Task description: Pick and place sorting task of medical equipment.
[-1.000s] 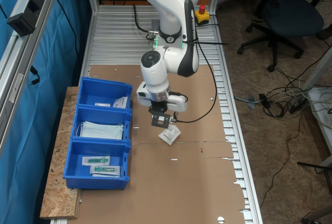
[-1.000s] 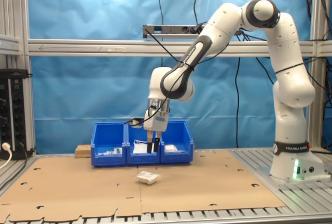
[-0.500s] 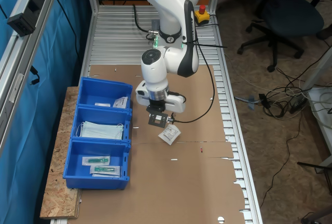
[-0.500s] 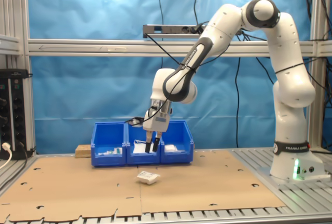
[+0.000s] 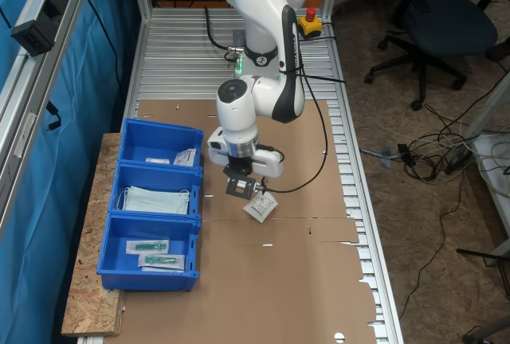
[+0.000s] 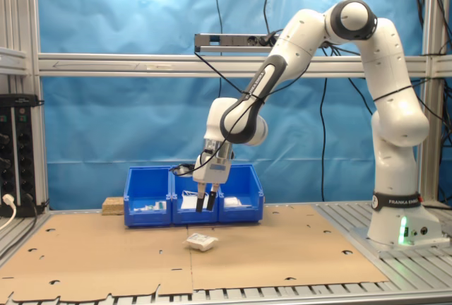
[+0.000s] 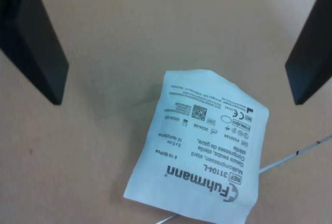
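Note:
The medical equipment, a small white sealed packet (image 5: pixel 260 206) with dark print, lies flat on the brown cardboard (image 5: pixel 295 280). It also shows in the second exterior view (image 6: pixel 201 241) and the wrist view (image 7: pixel 199 146). My gripper (image 5: pixel 239 189) hangs open a short way above the cardboard, between the packet and the blue bins. In the second exterior view the gripper (image 6: pixel 205 202) is tilted and clearly above the packet. In the wrist view the two black fingers (image 7: pixel 31 42) stand wide apart with nothing between them, and the gripper (image 7: pixel 177 99) is over the packet's edge.
A row of three blue bins (image 5: pixel 196 224) stands at the cardboard's edge by the blue curtain. One holds small white packets (image 5: pixel 185 156), the middle one light-blue face masks (image 5: pixel 157 199), the last clear packets with green items (image 5: pixel 151 252). The arm's base (image 6: pixel 399 224) stands on the aluminium table.
The gripper has shifted slightly toward the bins and the wrist has tilted a little. The packet has stayed where it lay, and the gripper stays open.

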Robot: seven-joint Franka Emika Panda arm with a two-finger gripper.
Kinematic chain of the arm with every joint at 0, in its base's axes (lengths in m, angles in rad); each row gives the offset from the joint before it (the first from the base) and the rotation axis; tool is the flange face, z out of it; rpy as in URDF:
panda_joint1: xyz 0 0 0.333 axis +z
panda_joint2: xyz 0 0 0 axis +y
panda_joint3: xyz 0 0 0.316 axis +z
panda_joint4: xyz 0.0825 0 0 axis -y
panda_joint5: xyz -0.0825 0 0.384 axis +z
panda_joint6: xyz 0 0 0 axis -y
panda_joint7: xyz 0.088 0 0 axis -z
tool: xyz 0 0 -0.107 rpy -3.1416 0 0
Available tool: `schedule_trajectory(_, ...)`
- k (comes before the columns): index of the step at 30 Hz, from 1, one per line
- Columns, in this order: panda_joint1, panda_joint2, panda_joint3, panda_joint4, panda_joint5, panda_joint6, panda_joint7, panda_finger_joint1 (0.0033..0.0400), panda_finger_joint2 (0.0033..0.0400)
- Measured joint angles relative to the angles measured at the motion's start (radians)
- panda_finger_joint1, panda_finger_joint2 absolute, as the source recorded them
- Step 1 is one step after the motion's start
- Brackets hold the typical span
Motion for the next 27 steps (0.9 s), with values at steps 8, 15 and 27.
schedule_trajectory(8,0.001,0.035,0.001,0.005,0.002,0.007,0.008,0.0400,0.0400)
schedule_trajectory(15,0.005,0.058,0.016,0.006,0.003,0.012,0.010,0.0400,0.0400)
schedule_trajectory(27,0.018,0.098,0.068,0.043,0.005,0.020,0.010,0.0400,0.0400)
